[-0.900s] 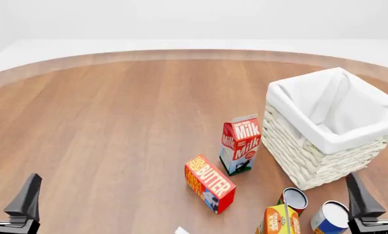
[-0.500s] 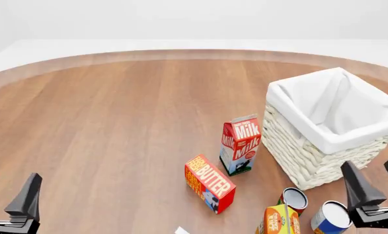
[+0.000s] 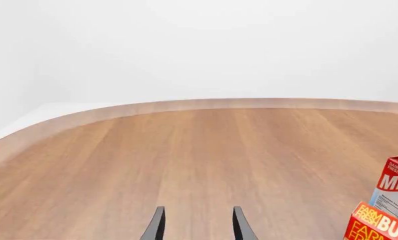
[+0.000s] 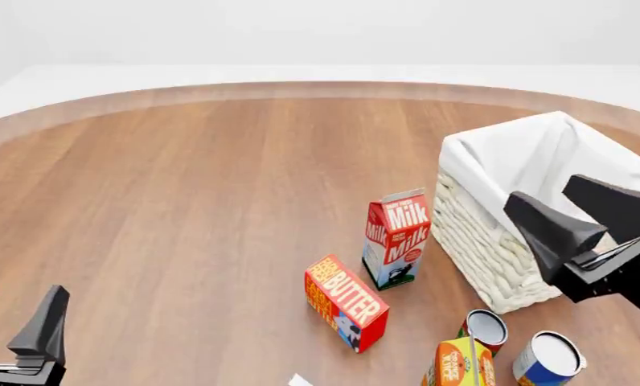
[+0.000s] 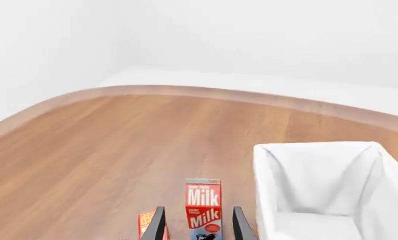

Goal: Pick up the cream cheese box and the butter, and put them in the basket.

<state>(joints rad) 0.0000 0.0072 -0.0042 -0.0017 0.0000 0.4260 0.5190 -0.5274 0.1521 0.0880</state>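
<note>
The butter point(image 4: 347, 303), a red and orange carton, lies flat on the wooden table in front of the milk carton point(image 4: 397, 239). It also shows in the left wrist view point(image 3: 379, 227) and the right wrist view point(image 5: 145, 225). The basket point(image 4: 481, 161), wicker with white lining, stands at the right. My right gripper point(image 4: 535, 188) hangs open and empty in the air, in front of the basket's near side. My left gripper point(image 4: 20, 293) stays low at the front left, open and empty. A small whitish corner point(image 4: 298, 379) pokes in at the front edge; I cannot tell whether it is the cream cheese box.
Two cans point(image 4: 486, 328) point(image 4: 548, 358) and an orange carton point(image 4: 460, 363) stand near the front right, below the basket. The milk carton point(image 5: 203, 210) stands upright between butter and basket. The table's curved far edge point(image 4: 320, 87) runs across the back.
My right gripper has risen from the front right corner and moved up and left, now in front of the basket. The left gripper and all objects stayed put.
</note>
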